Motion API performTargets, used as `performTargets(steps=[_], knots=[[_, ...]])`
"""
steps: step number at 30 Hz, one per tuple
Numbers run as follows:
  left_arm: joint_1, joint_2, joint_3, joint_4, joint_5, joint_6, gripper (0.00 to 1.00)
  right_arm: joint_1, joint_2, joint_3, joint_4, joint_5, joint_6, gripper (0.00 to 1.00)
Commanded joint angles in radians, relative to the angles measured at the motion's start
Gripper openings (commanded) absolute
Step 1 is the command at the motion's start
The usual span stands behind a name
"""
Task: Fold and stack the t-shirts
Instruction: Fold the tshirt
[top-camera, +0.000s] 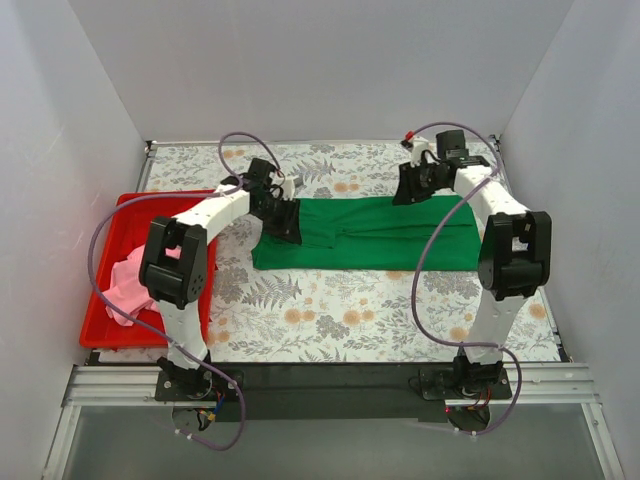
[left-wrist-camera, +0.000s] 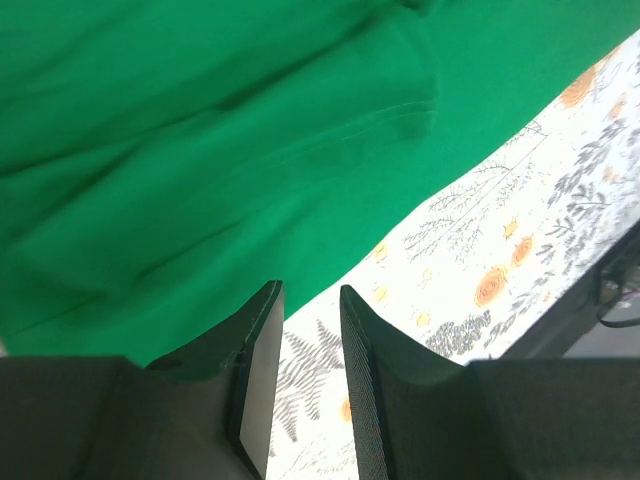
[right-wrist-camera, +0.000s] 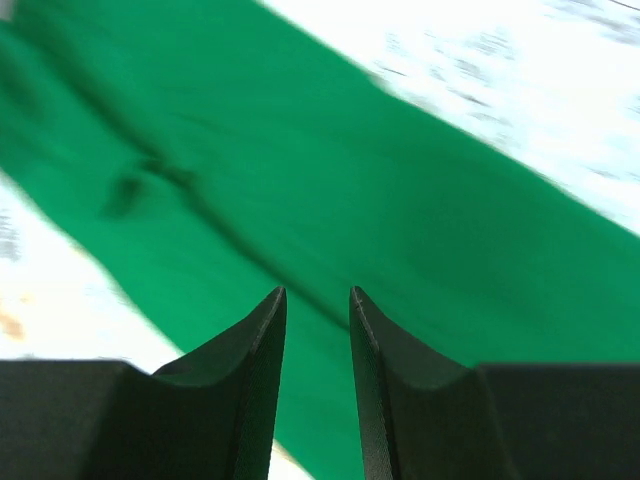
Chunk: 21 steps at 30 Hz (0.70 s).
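The green t-shirt (top-camera: 370, 235) lies folded into a long flat strip across the middle of the floral tablecloth. My left gripper (top-camera: 287, 225) is low over its left end. In the left wrist view its jaws (left-wrist-camera: 310, 290) stand a little apart and empty, just off the edge of the green cloth (left-wrist-camera: 200, 150). My right gripper (top-camera: 407, 192) is at the shirt's far edge, right of centre. Its jaws (right-wrist-camera: 317, 292) are slightly apart and empty above the green cloth (right-wrist-camera: 420, 200). The pink t-shirt (top-camera: 130, 285) lies crumpled in the tray at the left.
The red plastic tray (top-camera: 100, 335) sits at the table's left edge beside the left arm. The floral tablecloth (top-camera: 330, 310) covers the table. White walls enclose the back and both sides. A black rail runs along the near edge.
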Motion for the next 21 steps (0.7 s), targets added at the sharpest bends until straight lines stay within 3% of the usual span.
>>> performTargets(steps=[1,9,16,20,21], knots=[[-0.06,-0.002,-0.011,0.064,-0.119,-0.054,0.28,-0.103,0.073,0.084,-0.179,0.162,-0.246,0.38],[-0.095,0.116,0.019,0.041,-0.294,-0.053,0.26,-0.197,0.196,0.188,-0.205,0.287,-0.344,0.33],[-0.08,0.192,0.048,0.038,-0.391,0.014,0.25,-0.199,0.237,0.13,-0.211,0.356,-0.349,0.27],[-0.013,0.27,0.146,0.035,-0.38,0.083,0.25,-0.196,0.208,0.046,-0.236,0.328,-0.337,0.24],[0.003,0.293,0.229,0.027,-0.368,0.105,0.25,-0.193,0.196,-0.004,-0.24,0.311,-0.338,0.23]])
